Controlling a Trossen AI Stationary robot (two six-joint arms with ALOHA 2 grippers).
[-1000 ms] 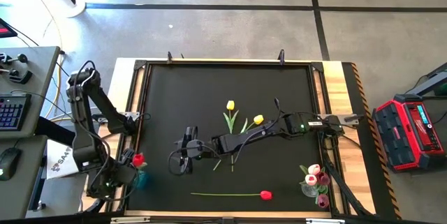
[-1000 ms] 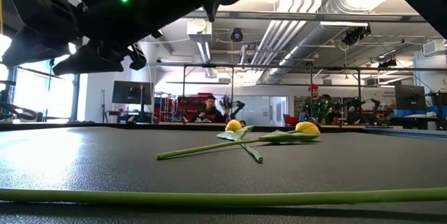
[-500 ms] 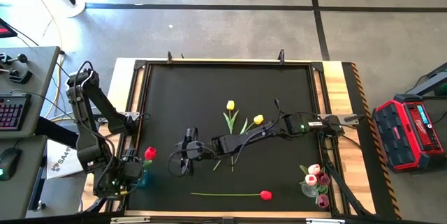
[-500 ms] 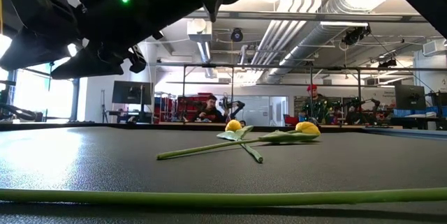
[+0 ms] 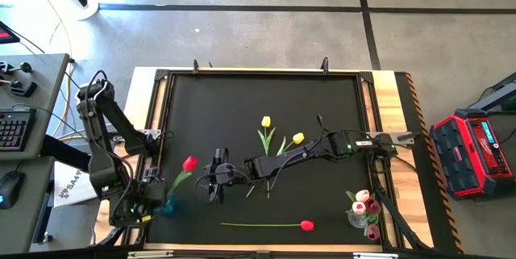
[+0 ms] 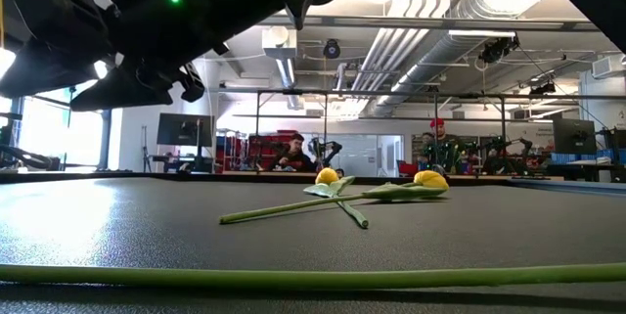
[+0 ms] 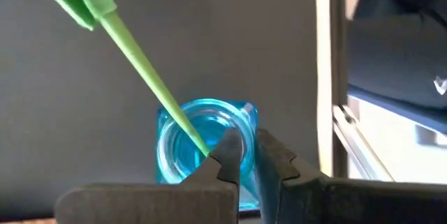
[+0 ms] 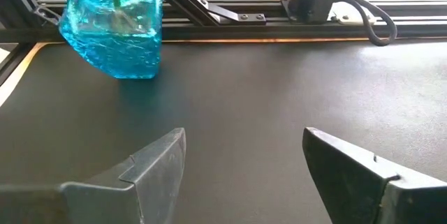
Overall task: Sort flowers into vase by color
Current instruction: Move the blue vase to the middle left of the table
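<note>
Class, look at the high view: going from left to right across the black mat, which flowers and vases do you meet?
Blue vase → red tulip leaning from it → two yellow tulips → red tulip lying flat → clear vase of pink tulips.

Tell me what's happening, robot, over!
Left gripper shut above blue vase; red tulip stem in it, leaning. Right gripper open mid-table, empty. Two yellow tulips, one red waiting. Nothing blocking.

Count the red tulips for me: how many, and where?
2. One red tulip leans out of the blue vase at the mat's left edge, beside the left gripper. The other red tulip lies flat near the front edge. More may hide in the pink bunch.
</note>
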